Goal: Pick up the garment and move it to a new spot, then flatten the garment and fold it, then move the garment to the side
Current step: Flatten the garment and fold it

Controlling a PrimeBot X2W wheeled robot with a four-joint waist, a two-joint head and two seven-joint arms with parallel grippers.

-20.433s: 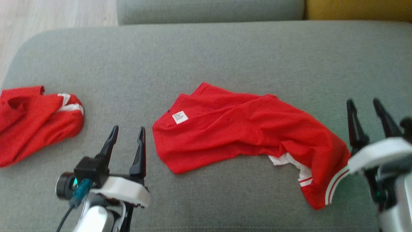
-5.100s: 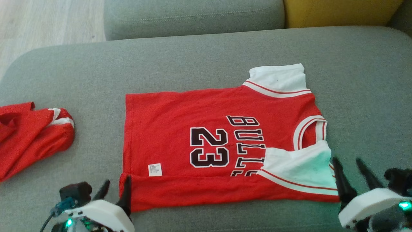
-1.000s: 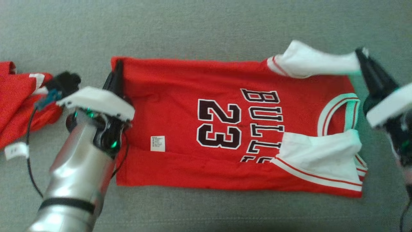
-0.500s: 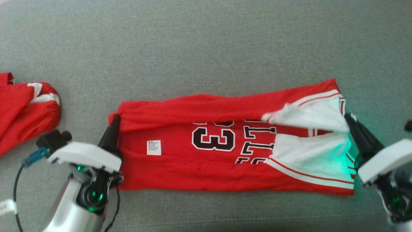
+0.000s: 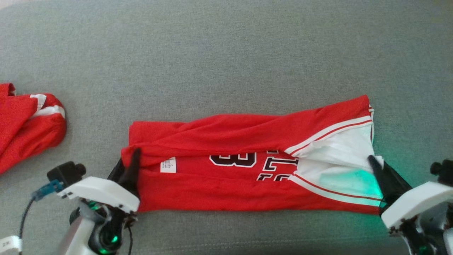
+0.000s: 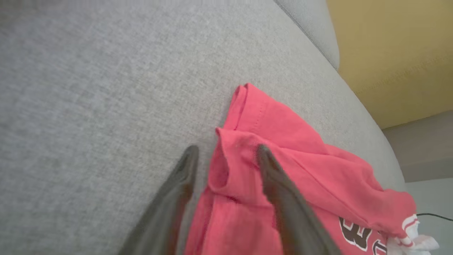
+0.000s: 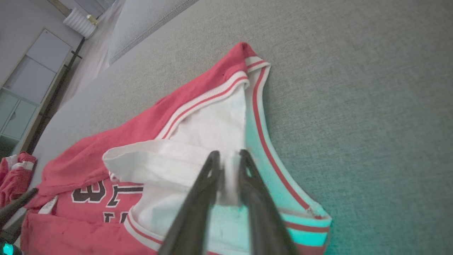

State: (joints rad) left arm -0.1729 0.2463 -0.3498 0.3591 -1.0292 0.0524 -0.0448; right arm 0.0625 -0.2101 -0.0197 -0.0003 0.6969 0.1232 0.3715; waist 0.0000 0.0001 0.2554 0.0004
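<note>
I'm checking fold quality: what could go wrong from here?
The left gripper has its jaws open around the folded hem corner of the jersey; pulling back could snag it and undo the fold.
The right gripper pinches the white sleeve; retreating before release might drag that flap open.

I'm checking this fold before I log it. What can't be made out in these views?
- Chest print on the jersey: head view, the jersey's own folded-over upper edge covers the top of the number and letters.
- Label: head view, its print is too small to read.
- Second red garment: head view, cut off by the left edge, so its full shape is unknown.
</note>
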